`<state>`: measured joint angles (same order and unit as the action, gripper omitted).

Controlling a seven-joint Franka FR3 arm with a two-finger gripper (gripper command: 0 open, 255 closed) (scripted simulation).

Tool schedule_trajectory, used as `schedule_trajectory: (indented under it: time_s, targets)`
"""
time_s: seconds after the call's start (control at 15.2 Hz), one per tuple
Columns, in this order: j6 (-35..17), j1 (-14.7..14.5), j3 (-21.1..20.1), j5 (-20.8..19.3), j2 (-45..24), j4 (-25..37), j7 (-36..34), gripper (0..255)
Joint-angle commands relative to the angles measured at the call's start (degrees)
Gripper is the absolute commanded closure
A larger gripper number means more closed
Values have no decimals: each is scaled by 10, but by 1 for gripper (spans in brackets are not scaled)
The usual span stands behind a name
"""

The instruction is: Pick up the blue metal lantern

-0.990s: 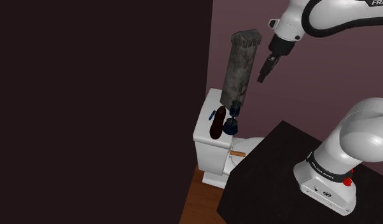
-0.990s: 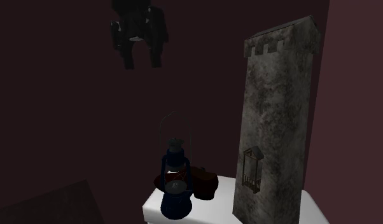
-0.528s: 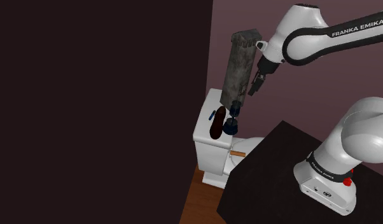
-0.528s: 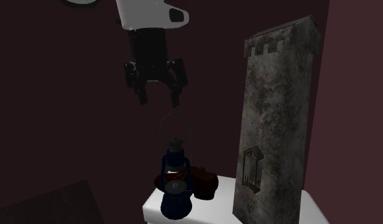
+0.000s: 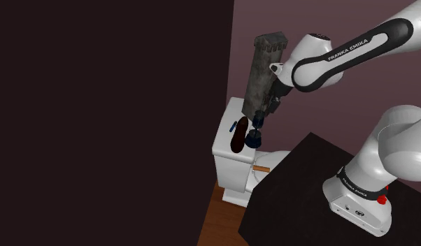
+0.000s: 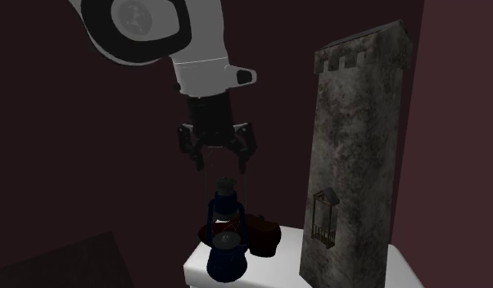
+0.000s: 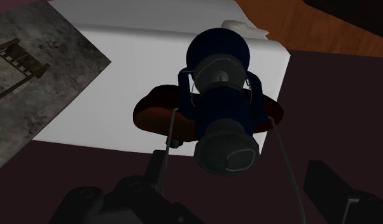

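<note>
Our white arm (image 5: 401,136), dark joints
We see "FRANKA EMIKA" on a black band (image 5: 356,46), a red base button (image 5: 382,201), a black claw (image 6: 221,164).

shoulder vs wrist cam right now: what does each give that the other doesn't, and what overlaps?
Shoulder view adds the context: the dark stand, the arm's white base and the toilet bowl. Wrist view adds the detail: the wire handle and the open gripper, its fingers apart on either side of the top cap. Shared: the blue lantern, the brown object beside it, the white tank lid and the tall grey tower.
</note>
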<state>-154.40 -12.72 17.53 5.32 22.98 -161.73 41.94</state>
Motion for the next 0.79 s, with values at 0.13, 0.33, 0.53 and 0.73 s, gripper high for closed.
schedule_trajectory:
  time_s: [0.13, 0.33, 0.53, 0.73]
  targets:
    - [-45, -20, 17, 22, -35, -9, 23, 0]
    - [-61, -30, 25, 33, -49, -12, 33, 0]
    - [-63, -31, 27, 34, -50, -12, 35, 255]
    - [-62, -30, 25, 32, -48, -13, 33, 255]
